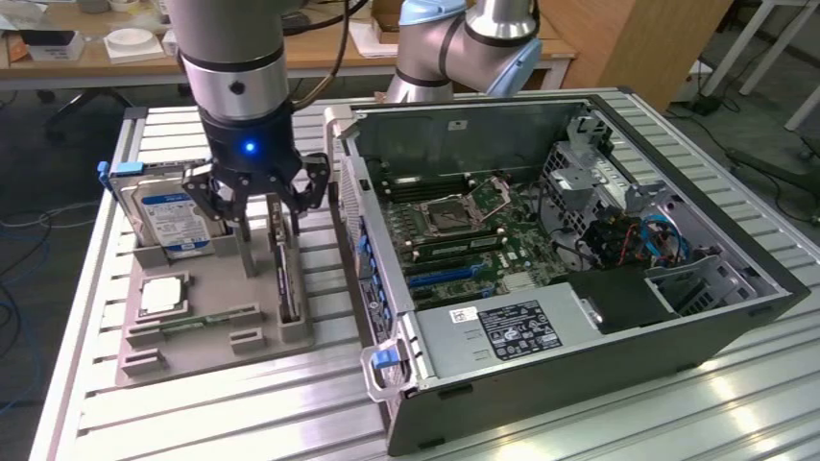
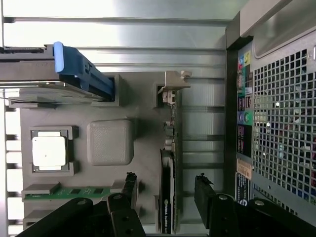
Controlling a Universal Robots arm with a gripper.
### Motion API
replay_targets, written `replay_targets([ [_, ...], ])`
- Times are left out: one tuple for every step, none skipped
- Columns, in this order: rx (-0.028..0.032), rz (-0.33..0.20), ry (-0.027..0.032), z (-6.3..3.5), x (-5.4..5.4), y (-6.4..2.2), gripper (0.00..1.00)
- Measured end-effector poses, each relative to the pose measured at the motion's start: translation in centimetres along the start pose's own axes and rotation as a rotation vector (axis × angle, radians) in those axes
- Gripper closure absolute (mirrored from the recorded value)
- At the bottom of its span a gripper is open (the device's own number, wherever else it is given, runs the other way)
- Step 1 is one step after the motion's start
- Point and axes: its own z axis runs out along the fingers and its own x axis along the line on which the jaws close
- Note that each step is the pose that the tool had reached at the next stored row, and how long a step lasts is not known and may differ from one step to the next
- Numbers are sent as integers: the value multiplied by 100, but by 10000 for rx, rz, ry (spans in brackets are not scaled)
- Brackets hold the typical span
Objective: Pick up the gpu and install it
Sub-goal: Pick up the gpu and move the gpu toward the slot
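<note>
gripper [image 1: 267,213] hangs at the end of the arm [image 1: 230,58] over the grey tray [image 1: 241,288] on the exterior view's left, jaws spread wide and holding nothing. its dark fingers [image 1: 238,216] reach down on either side of the gpu [image 1: 284,279], which stands on its long edge in a slot along the tray's right side, the side nearest the computer case [image 1: 462,134]. in the wrist view the gpu [image 2: 167,197] runs as a thin black slab between the two fingers [image 2: 129,187], with the gripper [image 2: 166,181] centred over it. there looks to be a gap on each side of the card, though the angle is too poor to be sure the pads are clear of it. the card sits in its slot, not lifted.

further left in the tray, a hard drive [image 1: 173,216] with a blue-and-white label stands upright in a blue-handled carrier at the far end. nearer, a square processor [image 1: 164,296] lies flat in its pocket, and nearer again a green memory stick [image 1: 192,325] lies along the tray's near edge. the case lies on its side just right of the tray, open, showing the motherboard [image 1: 468,235] and a grey power supply [image 1: 506,331] at its near end. tray and case both rest on the slatted metal table [image 1: 717,413].
</note>
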Motion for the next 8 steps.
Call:
replay_targets([
  [-1, -1, -1, 13, 0, -1, 41],
  [0, 0, -1, 26, -1, -2, 41],
  [0, 0, 0, 38, 0, -3, 41],
  [0, 0, 0, 52, 0, -4, 41],
  [0, 0, -1, 66, 0, -6, 41],
  [0, -1, 0, 80, 0, -7, 41],
  [-1, -1, -1, 94, 0, -8, 41],
  [-1, 0, -1, 107, 0, -9, 41],
])
